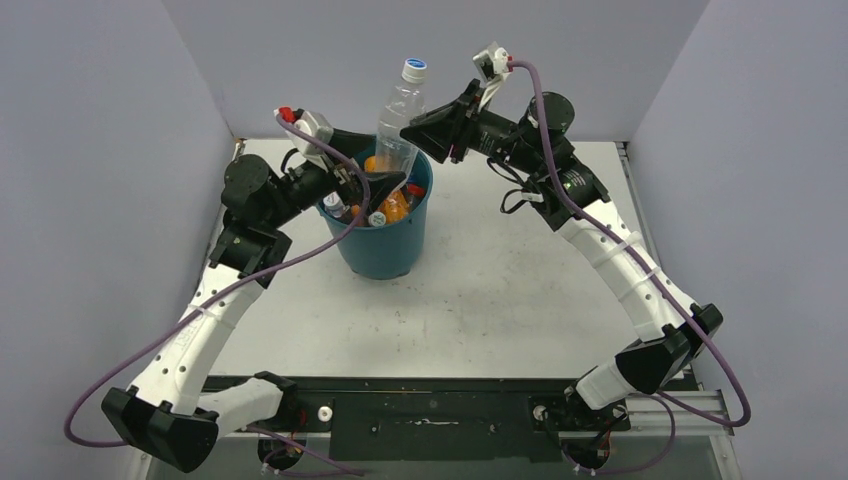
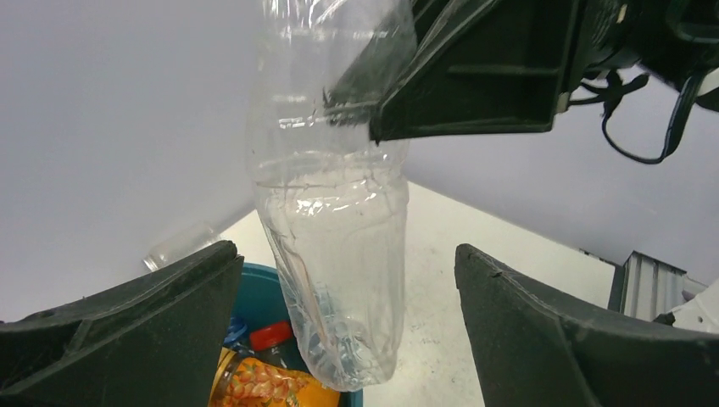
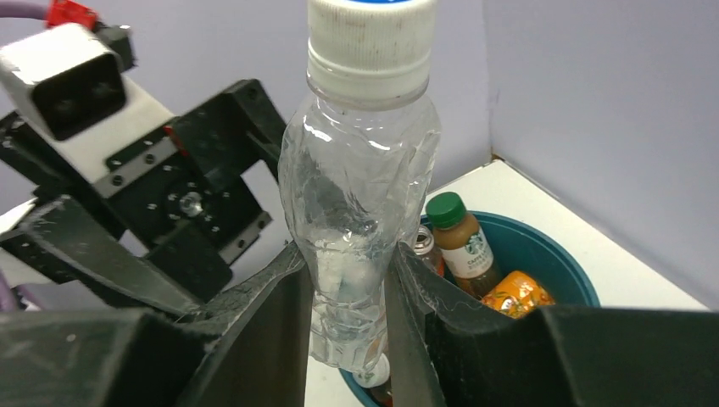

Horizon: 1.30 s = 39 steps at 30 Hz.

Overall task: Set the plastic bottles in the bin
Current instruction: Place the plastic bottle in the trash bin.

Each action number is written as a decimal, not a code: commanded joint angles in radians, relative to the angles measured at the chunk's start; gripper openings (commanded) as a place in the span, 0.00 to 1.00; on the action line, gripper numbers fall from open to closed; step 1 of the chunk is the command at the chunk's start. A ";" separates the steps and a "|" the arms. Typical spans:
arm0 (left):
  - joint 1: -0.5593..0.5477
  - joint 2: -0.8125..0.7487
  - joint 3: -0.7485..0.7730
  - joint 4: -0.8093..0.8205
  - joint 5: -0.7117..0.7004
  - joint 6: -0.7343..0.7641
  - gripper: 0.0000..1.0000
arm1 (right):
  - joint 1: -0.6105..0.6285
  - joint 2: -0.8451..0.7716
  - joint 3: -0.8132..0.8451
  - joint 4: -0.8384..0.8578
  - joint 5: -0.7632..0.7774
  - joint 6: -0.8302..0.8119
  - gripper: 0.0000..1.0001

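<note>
A clear plastic bottle [image 1: 402, 115] with a white cap hangs upright over the teal-blue bin [image 1: 384, 245]. My right gripper [image 1: 418, 132] is shut on its middle; the right wrist view shows both jaws pressed on the clear bottle [image 3: 356, 212]. My left gripper [image 1: 378, 185] is open at the bin's near-left rim, jaws wide apart either side of the bottle's base [image 2: 339, 280], not touching it. The bin [image 3: 543, 254] holds several bottles: an orange-labelled one [image 3: 517, 292], a green-capped brown one [image 3: 462, 242], a red-capped one [image 2: 273, 335].
The bin stands at the back left of the white table [image 1: 520, 290]. Grey walls close in at the back and both sides. A black rail [image 1: 430, 410] runs along the near edge by the arm bases.
</note>
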 commanded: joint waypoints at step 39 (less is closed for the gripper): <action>-0.018 0.275 0.242 -0.247 -0.563 -0.079 0.00 | -0.065 -0.500 -0.665 0.276 0.625 0.071 0.90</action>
